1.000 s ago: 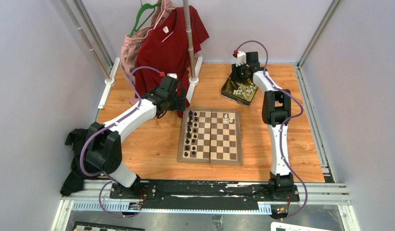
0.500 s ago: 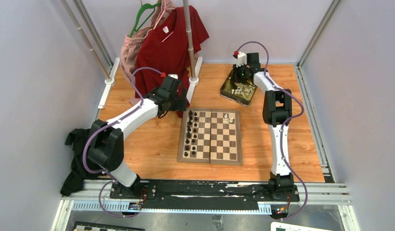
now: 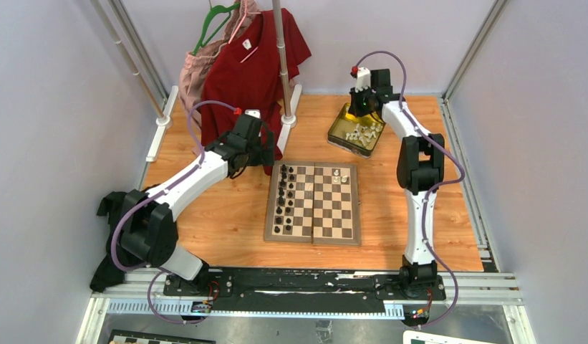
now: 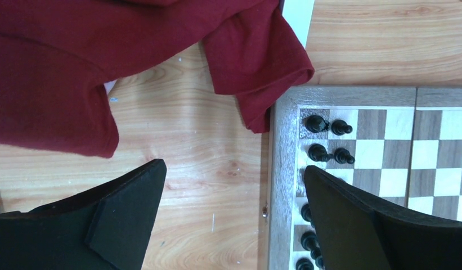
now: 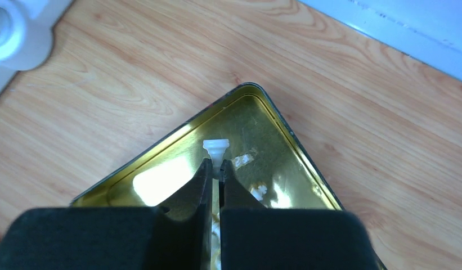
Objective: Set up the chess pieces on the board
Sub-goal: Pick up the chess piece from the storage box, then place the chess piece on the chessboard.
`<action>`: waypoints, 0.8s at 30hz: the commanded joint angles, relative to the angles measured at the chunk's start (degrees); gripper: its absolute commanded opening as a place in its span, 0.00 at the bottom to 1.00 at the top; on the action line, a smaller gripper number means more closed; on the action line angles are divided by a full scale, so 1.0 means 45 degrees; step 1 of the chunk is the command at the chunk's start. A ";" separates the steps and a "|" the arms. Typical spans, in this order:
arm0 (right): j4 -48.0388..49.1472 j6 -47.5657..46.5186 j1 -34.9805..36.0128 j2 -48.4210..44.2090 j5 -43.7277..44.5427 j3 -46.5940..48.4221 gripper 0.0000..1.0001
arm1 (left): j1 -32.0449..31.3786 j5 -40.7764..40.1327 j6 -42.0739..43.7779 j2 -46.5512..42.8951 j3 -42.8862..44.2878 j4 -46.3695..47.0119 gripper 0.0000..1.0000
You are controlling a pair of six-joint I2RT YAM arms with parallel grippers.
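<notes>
At the table's (image 3: 226, 229) near-left edge, a black cloth (image 3: 104, 208) lies bunched beside the left arm's base. The board (image 3: 326, 218) lies open and flat mid-table, between the 2 arms. Black pieces (image 3: 283, 197) stand in its 2 left-hand columns. 2 white chess pieces (image 3: 341, 175) stand near its far edge, towards its right side.

The left claw (image 4: 234, 171) hovers off the board's far-left corner, jaws spread wide with nothing between them. Its wrist view looks down on bare wood, the board's border and the hem of a red shirt (image 4: 76, 56).

Beyond the board's far-right corner sits a gold tin (image 3: 339, 136), turned cornerwise, with a loose heap of white figures (image 3: 364, 132) inside. The right claw (image 5: 216, 169) hangs over the tin's far corner, its fingers pinched almost together on the stem of 1 white piece (image 5: 216, 147). The piece's flat end sticks out past the fingertips. I cannot tell whether it is off the tin's floor.

At the back, the red shirt and a pink garment (image 3: 198, 72) hang by a rack pole (image 3: 280, 50).
</notes>
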 commanded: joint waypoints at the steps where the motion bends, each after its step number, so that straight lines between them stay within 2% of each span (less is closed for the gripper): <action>1: -0.1054 0.0037 0.0663 -0.1529 0.0767 -0.0328 0.00 | -0.0069 0.0306 -0.0042 -0.0995 -0.0400 -0.0202 1.00; 9: -0.3820 -0.0282 0.2670 -0.3977 0.2238 -0.1571 0.00 | -0.0347 0.0424 -0.0019 -0.2837 -0.1244 -0.0559 1.00; 17: -0.7702 0.0706 0.4626 -0.6544 0.3021 -0.3486 0.00 | -0.0525 0.0832 -0.0326 -0.4879 -0.2100 -0.0996 1.00; 24: -1.0579 0.1431 0.6317 -0.7871 0.3871 -0.4848 0.00 | -0.0776 0.1083 -0.0862 -0.6469 -0.3072 -0.1102 1.00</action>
